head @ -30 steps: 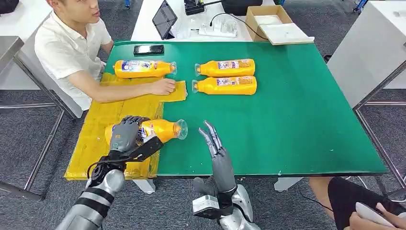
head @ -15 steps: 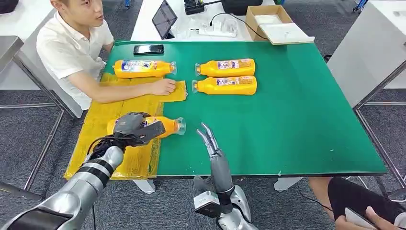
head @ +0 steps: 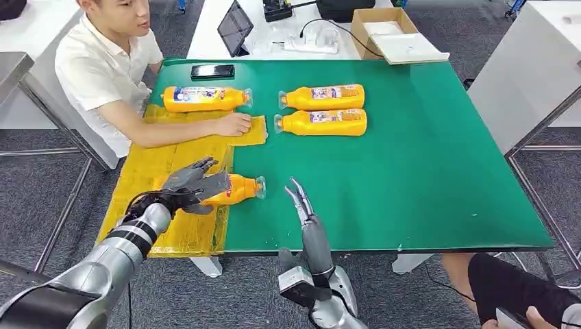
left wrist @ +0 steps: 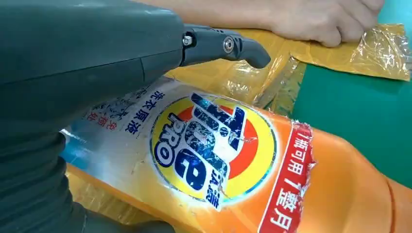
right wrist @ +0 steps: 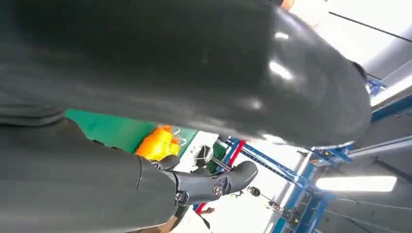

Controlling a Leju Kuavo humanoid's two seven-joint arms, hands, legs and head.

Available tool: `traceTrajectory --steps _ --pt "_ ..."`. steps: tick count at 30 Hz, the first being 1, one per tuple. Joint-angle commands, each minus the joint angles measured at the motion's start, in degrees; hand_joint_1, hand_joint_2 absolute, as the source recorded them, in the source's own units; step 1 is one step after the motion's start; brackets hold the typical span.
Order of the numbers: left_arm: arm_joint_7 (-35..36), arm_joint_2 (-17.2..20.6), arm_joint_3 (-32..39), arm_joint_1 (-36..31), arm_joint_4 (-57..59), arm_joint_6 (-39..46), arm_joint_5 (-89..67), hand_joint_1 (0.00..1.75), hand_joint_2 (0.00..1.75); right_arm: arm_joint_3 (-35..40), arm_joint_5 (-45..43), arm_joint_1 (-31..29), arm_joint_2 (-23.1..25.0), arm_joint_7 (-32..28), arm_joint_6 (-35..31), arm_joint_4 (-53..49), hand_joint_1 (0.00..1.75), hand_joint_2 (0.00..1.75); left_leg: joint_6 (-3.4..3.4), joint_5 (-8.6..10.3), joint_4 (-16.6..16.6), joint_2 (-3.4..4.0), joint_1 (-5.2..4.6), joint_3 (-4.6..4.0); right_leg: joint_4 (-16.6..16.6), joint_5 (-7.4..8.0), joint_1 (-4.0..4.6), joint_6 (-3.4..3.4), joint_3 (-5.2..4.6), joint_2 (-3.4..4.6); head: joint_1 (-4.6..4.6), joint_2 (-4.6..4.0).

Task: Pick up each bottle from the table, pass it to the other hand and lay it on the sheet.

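A: Orange bottle (head: 236, 189) lies on its side at the right edge of the yellow sheet (head: 154, 171), neck and clear cap pointing right over the green table (head: 425, 157).
B: Left hand (head: 192, 184)?
A: Over the bottle's label end, fingers spread. Left wrist view has the label right under the palm, thumb off to the side. Can't tell if it's touching.
B: Right hand (head: 301, 202)?
A: Just right of the cap, apart from it, fingers straight and open, holding nothing.
B: Rest of the table?
A: One more bottle (head: 203, 98) at the sheet's far end, two bottles (head: 322, 110) side by side on the green. Person's hand (head: 233, 124) presses the sheet's far corner. Black phone (head: 212, 70) at the far edge.
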Motion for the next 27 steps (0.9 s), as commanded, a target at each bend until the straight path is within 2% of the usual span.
traceTrajectory --steps 1,5,6,8,9,12,13,16,20,23,27 --pt "1.1 1.5 -0.5 -0.2 6.4 -2.2 1.0 0.00 1.75 -2.3 -0.7 -2.9 0.5 -1.4 -0.3 7.4 0.00 0.00 -0.11 -0.05 -0.1 0.21 0.06 0.31 -0.1 0.00 0.07 -0.13 0.26 0.12 0.00 0.00" --pt "-0.2 1.9 -0.8 0.4 5.8 -2.4 1.7 0.00 1.75 -3.0 -1.1 -3.7 0.5 -1.9 -0.6 9.0 0.00 0.00 -0.09 -0.04 -0.1 0.22 0.02 0.33 -0.1 0.01 0.04 -0.11 0.25 0.14 0.00 0.00" --pt "-4.7 1.4 2.2 1.3 4.5 -3.9 6.0 0.00 1.75 -3.0 -1.2 -3.7 0.4 -2.1 -0.7 9.3 0.00 0.00 -0.14 -0.06 -0.2 0.29 0.06 0.47 -0.2 0.02 0.08 -0.16 0.39 0.17 0.00 0.00" --pt "-11.0 1.4 3.7 3.4 1.5 -7.8 11.1 0.00 1.75 -2.0 -1.7 -3.6 -0.1 -2.1 -0.9 9.2 0.00 0.00 -0.08 -0.05 -0.1 0.20 0.00 0.37 -0.1 0.01 0.01 -0.07 0.30 0.14 0.00 0.00" --pt "-12.1 1.0 5.8 3.9 0.8 -10.8 15.0 0.00 0.00 -1.5 -2.1 -3.7 -0.3 -2.1 -1.0 9.3 0.00 0.00 -0.08 -0.06 -0.1 0.21 -0.01 0.41 -0.1 0.01 0.01 -0.07 0.32 0.15 0.00 0.00" --pt "-13.9 0.7 7.0 4.9 -1.6 -12.4 19.0 0.00 0.00 -0.6 -2.8 -3.9 -0.7 -2.1 -1.5 9.5 0.00 0.00 -0.10 -0.06 -0.1 0.13 0.02 0.47 -0.1 -0.01 0.04 -0.10 0.41 0.07 -0.02 0.00" --pt "-15.4 0.0 7.8 6.1 -4.1 -11.9 23.1 0.00 1.75 0.2 -4.0 -4.0 -1.0 -2.1 -1.5 9.6 0.00 0.00 -0.08 -0.04 -0.1 0.03 0.01 0.43 -0.1 -0.03 0.03 -0.08 0.39 0.01 0.00 0.00" --pt "-17.9 -1.9 7.7 9.7 -12.6 -5.0 28.3 0.00 1.75 1.3 -4.6 -3.6 -1.4 -2.1 -1.1 8.5 0.00 0.00 -0.07 -0.05 -0.1 0.01 0.01 0.45 -0.1 -0.03 0.01 -0.08 0.44 0.10 0.00 0.00" --pt "-16.0 -1.6 6.2 10.5 -15.1 -4.6 29.6 0.00 1.75 1.1 -4.4 -3.4 -1.3 -2.1 -0.9 8.3 0.00 0.00 -0.09 -0.04 0.0 -0.12 0.03 0.30 -0.1 -0.08 0.05 -0.10 0.34 -0.12 0.02 0.00" --pt "-19.4 -2.3 7.5 12.1 -18.9 -0.9 34.2 0.00 1.75 0.9 -4.3 -3.2 -1.2 -2.1 -0.6 8.0 0.00 0.00 -0.09 -0.05 0.0 -0.10 0.04 0.24 -0.1 -0.06 0.05 -0.10 0.29 -0.04 0.02 0.00" --pt "-19.9 -2.5 8.3 14.4 -24.3 0.2 39.3 0.00 1.75 0.8 -3.9 -2.7 -1.1 -2.1 -0.3 7.8 0.00 0.00 -0.08 -0.04 0.0 -0.07 0.04 0.15 0.0 -0.05 0.06 -0.08 0.17 -0.04 0.00 0.00"
